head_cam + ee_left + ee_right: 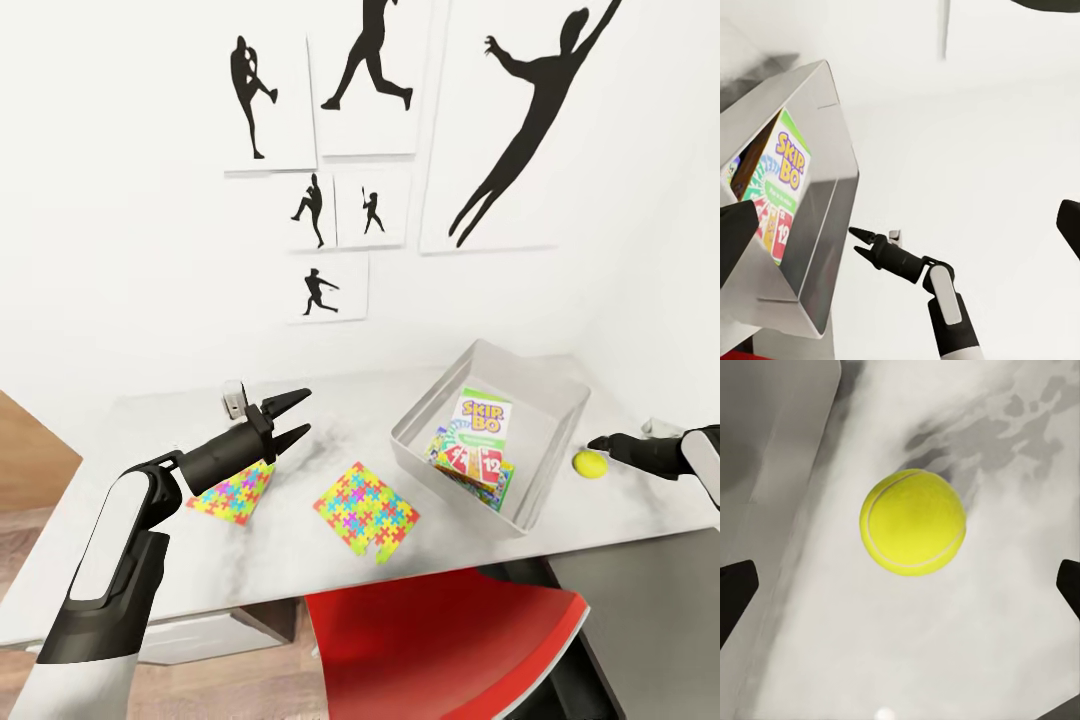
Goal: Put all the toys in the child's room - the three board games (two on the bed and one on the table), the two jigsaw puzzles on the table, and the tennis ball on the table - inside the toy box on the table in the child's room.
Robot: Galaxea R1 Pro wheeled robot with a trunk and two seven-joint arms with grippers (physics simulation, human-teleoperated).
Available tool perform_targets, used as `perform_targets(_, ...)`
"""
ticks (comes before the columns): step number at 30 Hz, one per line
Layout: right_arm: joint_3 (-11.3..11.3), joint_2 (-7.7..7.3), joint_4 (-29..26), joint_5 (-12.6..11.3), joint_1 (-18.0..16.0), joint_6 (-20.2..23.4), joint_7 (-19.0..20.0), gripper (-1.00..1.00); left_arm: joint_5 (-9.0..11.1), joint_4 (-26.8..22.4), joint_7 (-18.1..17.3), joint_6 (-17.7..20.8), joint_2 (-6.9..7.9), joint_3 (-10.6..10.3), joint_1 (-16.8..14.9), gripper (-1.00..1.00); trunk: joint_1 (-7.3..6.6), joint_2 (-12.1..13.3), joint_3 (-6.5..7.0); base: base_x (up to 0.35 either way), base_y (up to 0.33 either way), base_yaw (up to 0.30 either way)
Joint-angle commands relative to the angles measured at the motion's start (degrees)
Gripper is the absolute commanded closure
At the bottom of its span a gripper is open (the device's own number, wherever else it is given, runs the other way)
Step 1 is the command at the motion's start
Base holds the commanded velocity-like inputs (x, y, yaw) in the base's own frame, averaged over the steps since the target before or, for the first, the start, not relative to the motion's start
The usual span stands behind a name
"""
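Right pincer (600, 441), fingers apart, nearing tennis ball (590, 463); board games (474, 446) sitting in toy box (540, 480); two puzzles (366, 510) waiting.

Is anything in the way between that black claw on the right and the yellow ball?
Nothing visible. The right gripper points at the tennis ball, with bare table between them. The toy box wall stands just beside the ball.

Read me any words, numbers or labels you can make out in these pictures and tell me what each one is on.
"SKIP BO": on the board game box lying in the toy box, also readable from the left wrist view.
"12": on a red card printed on that box front.
A neighbouring red card's number and the small print under the title are too blurred to read.
The jigsaw puzzles, tennis ball and wall silhouettes carry no text.
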Motion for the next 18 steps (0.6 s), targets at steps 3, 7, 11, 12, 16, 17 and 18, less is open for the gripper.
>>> perform_targets(3,0.0,-0.15,0.0,0.0,-0.1,0.2,0.2,-1.0,0.6,0.0,0.6,0.2,-0.01,0.1,-0.1,-1.0,0.03,-0.1,-0.38,0.0,0.0,0.0)
perform_targets(7,0.0,-0.24,0.0,0.0,-0.2,0.2,0.2,-1.0,0.6,0.0,0.6,0.2,-0.01,0.1,-0.1,-1.0,0.03,-0.1,-0.76,0.0,0.0,0.0)
perform_targets(11,-0.1,-0.35,0.0,0.0,-0.6,0.1,0.2,-1.0,0.6,0.0,0.6,0.2,-0.01,0.1,-0.1,-1.0,0.03,-0.1,-1.13,0.0,0.0,0.0)
perform_targets(12,-0.1,-0.35,0.0,0.0,-0.6,0.1,0.2,-1.0,0.6,0.0,0.6,0.2,-0.01,0.1,-0.1,-1.0,0.03,-0.1,-1.22,0.0,0.0,0.0)
perform_targets(16,-0.2,-0.47,0.3,0.0,-1.7,0.0,0.2,-1.0,0.6,0.0,0.6,0.2,-0.01,0.1,-0.1,-1.0,0.03,-0.1,-1.6,0.0,0.0,0.0)
perform_targets(17,-0.2,-0.51,0.4,-0.1,-2.2,-0.1,0.2,-1.0,0.6,0.0,0.6,0.2,-0.01,0.1,-0.1,-1.0,0.03,-0.1,-1.69,0.0,0.0,0.0)
perform_targets(18,-0.2,-0.51,0.4,-0.1,-2.2,-0.1,0.2,-1.0,0.6,0.0,0.6,0.2,-0.01,0.1,-0.1,-1.0,0.03,-0.1,-1.78,0.0,0.0,0.0)
